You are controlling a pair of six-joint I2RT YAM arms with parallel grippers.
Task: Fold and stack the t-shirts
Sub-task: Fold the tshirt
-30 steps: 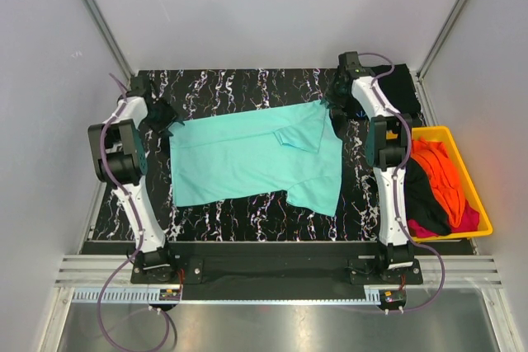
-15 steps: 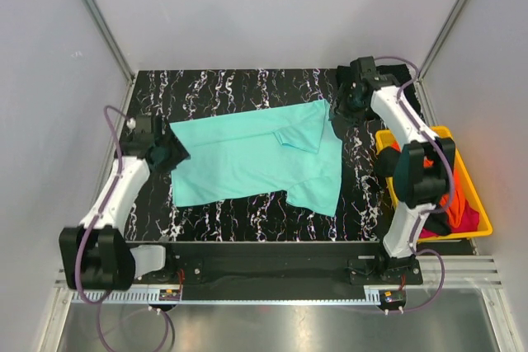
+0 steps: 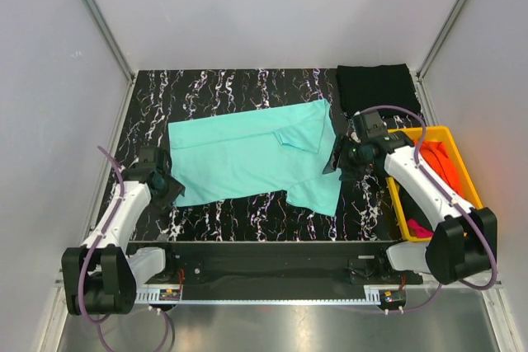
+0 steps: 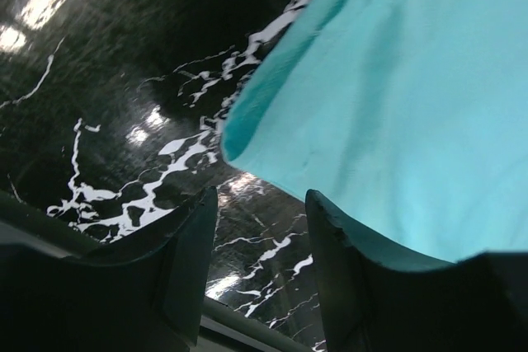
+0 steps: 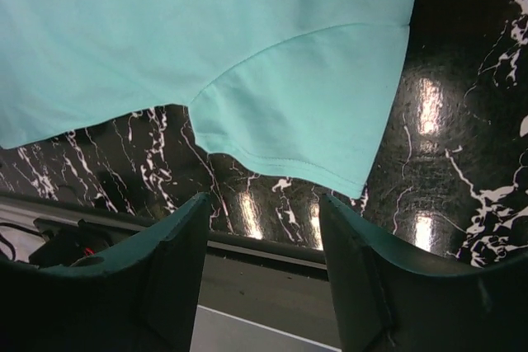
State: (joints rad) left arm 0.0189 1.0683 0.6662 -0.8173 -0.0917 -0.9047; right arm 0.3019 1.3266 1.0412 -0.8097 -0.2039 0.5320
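You're hovering the left gripper [image 3: 167,188] and right gripper [image 3: 337,160], both part-open and empty, beside the teal t-shirt [image 3: 247,158] lying mid-frame on the table [image 3: 231,88], so aim at getting both edges deep between the jaws and lifting evenly.

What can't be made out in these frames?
- Top view: the right arm covers much of the yellow bin; the t-shirts in it cannot be counted.
- Top view: folds of the black t-shirt are too dark to see.
- Both wrist views: the teal t-shirt is cut off by the frame edges.
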